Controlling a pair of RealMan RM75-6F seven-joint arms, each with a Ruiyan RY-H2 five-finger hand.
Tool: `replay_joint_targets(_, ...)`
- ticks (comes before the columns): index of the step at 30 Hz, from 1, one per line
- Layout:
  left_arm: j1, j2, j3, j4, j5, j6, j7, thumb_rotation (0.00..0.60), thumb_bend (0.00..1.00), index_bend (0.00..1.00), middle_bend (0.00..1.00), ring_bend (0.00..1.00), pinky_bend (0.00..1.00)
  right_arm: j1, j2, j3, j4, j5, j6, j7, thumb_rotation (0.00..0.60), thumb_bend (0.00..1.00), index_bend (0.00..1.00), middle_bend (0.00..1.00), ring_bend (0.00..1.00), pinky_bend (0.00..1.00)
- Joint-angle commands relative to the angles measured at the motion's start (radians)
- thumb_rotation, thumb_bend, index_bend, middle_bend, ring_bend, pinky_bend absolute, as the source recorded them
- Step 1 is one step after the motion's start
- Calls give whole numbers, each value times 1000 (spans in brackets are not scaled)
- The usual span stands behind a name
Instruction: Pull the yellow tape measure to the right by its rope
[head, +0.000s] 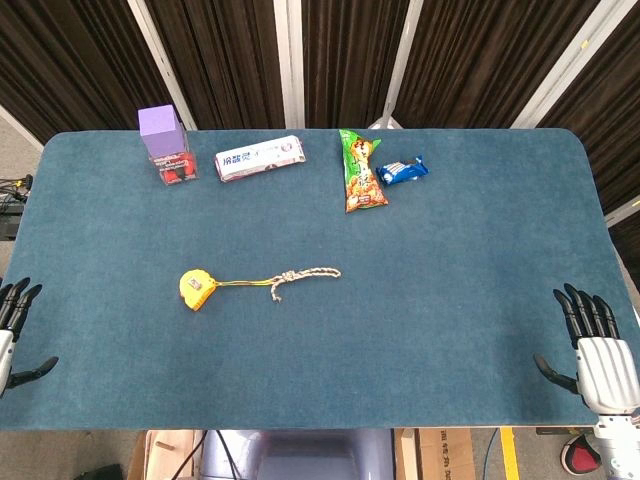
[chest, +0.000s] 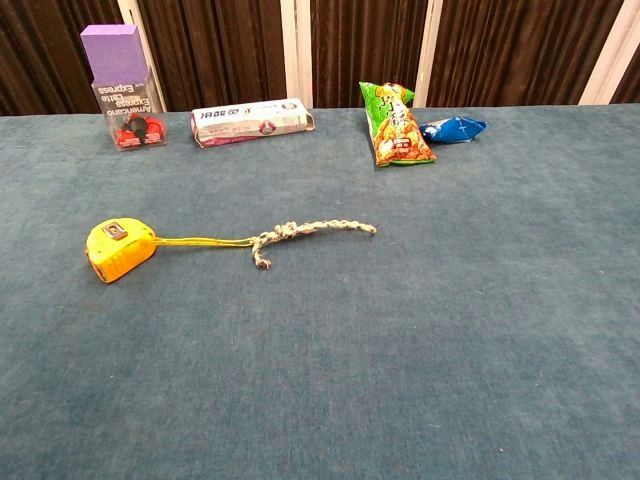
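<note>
Yellow tape measure (chest: 119, 249), rope (chest: 312, 232) rightward, both hands (head: 600, 350) at table (head: 400, 330) edges.

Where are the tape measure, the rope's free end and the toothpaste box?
Tape measure (chest: 120, 250), chest view, middle of its yellow case.
Rope (chest: 366, 228), chest view, near its free right end.
Toothpaste box (head: 260, 158), head view, centre of its top face.
</note>
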Motion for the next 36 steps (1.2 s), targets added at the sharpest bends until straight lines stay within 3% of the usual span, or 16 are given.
replay_joint_targets(1, 0, 0, 0, 0, 0, 0, 0, 600, 0, 0, 0, 0, 0, 0, 1, -1, 0, -1, 0, 1, 600, 256, 0, 0, 0, 0)
replay_joint_targets(16, 0, -1, 0, 0, 1, 1, -1, 600, 0, 0, 0, 0, 0, 8, 9, -4, -12, -21, -6, 22, 600, 257, 0, 0, 0, 0)
replay_joint_targets(22, 1, 0, -1, -3, -1, 3, -3, 600, 0, 0, 0, 0, 0, 46, 24, 23, -54, -22, -34, 42, 600, 256, 6, 0, 0, 0)
replay_joint_targets(31, -4, 0, -3, -9, -8, -9, -4, 600, 0, 0, 0, 0, 0, 207, 16, 123, -169, 54, -211, -23, 600, 256, 258, 1, 0, 0)
replay_joint_targets(36, -5, 3, -4, -12, -14, -16, -12, 600, 0, 0, 0, 0, 0, 301, -32, 180, -179, 122, -305, -101, 600, 251, 327, 25, 0, 0)
